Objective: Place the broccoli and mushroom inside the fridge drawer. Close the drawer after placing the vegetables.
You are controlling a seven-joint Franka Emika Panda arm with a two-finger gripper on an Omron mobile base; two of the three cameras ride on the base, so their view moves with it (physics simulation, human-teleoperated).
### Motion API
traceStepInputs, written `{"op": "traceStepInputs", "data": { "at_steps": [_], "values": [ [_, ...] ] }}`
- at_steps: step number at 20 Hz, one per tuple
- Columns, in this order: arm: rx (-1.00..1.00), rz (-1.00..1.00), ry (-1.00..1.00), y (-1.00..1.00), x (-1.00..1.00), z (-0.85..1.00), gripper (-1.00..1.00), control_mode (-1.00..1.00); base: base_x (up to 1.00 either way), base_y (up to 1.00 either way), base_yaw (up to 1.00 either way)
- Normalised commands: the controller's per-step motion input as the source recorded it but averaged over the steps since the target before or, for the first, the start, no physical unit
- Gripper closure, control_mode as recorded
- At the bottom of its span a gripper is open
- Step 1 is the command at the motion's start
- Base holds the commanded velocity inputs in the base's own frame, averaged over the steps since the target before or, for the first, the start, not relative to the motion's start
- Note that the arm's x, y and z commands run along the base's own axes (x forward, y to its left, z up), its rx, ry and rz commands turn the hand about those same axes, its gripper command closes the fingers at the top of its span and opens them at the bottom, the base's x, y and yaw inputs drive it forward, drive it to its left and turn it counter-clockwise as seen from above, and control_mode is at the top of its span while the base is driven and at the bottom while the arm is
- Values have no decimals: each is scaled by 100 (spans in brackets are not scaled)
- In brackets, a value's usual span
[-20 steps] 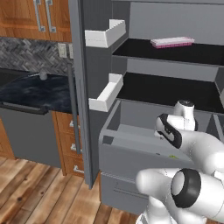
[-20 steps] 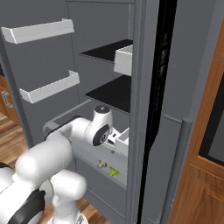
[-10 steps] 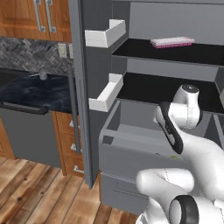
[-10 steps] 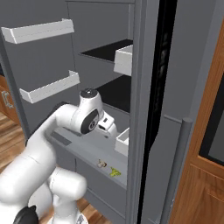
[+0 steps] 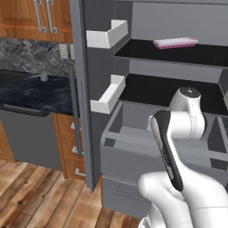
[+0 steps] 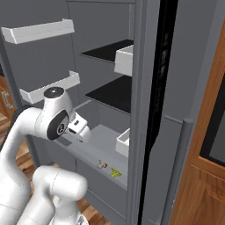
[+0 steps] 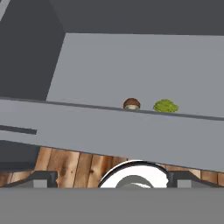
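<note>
The room is showing as a rendered kitchen: at the left of the left base view a dark stone countertop (image 5: 31,89) is running under wooden cabinets (image 5: 31,18), with a plank floor (image 5: 40,196) below. To its right the grey fridge door (image 5: 84,89) is standing open, carrying two white door bins (image 5: 107,38), and a pink box (image 5: 175,42) is lying on the top black shelf (image 5: 178,53). Below the shelves the fridge drawer (image 5: 129,153) is standing pulled out.

Compared with a second ago, the arm has been lifting: its wrist was down over the drawer and is now sitting higher and further back, above the drawer's front edge.

The right base view is showing the mushroom (image 6: 102,165) and the broccoli (image 6: 115,173) lying just beside each other on the drawer floor near the front wall, hidden from the left base view by the arm. The hand view is looking over the drawer's front wall (image 7: 109,131) at the mushroom (image 7: 131,104) on the left and the broccoli (image 7: 165,106) on the right, apart but close. The claw (image 7: 112,178) is standing wide open, holding nothing, its fingertips (image 7: 41,177) showing at the bottom.
</note>
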Motion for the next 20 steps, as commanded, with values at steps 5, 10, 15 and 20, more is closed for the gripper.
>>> {"op": "traceStepInputs", "data": {
  "at_steps": [5,10,15,20],
  "values": [
    [0,0,4,60,-53,6,-100,-100,0,0,0],
    [3,-2,20,16,27,-27,-100,-100,0,0,0],
    [5,0,17,6,51,-53,-100,-100,0,0,0],
    [7,0,9,2,40,-56,-100,-100,0,0,0]
  ]
}}
